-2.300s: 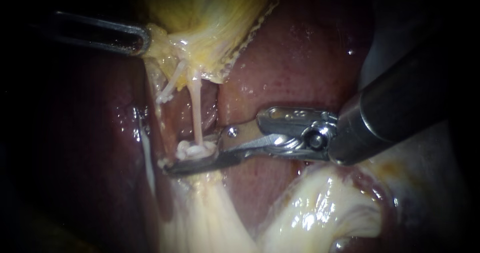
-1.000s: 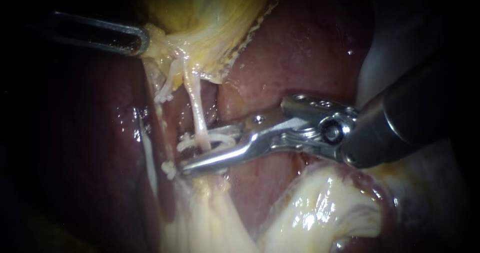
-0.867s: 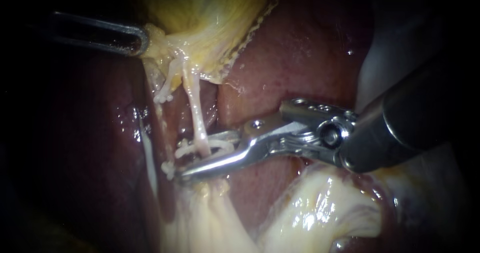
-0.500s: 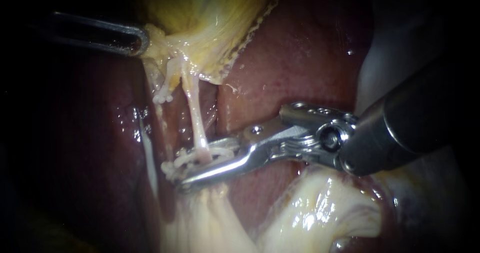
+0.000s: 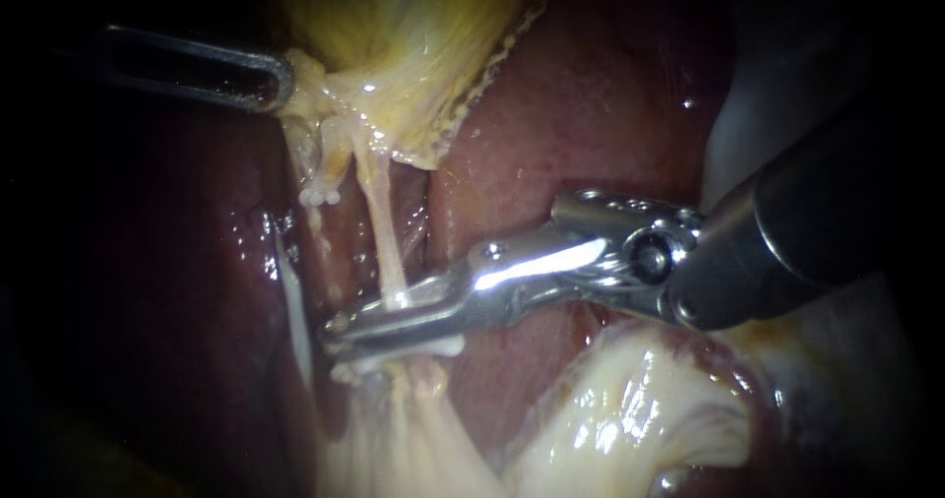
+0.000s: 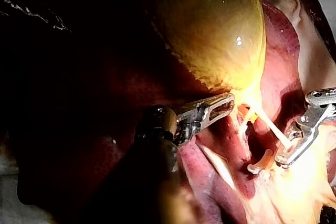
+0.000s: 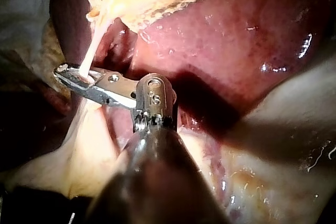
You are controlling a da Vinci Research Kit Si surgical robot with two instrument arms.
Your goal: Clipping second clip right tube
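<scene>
Low on the right tube the right instrument clamps its pincer; the right wrist view hides the clip.

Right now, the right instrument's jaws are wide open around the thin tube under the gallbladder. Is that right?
Not quite. The right instrument has its jaws shut on the tube, not wide open. The endoscope view shows them pressed together with the tube pinched between them. The rest is right: the thin tube does hang under the gallbladder.
</scene>
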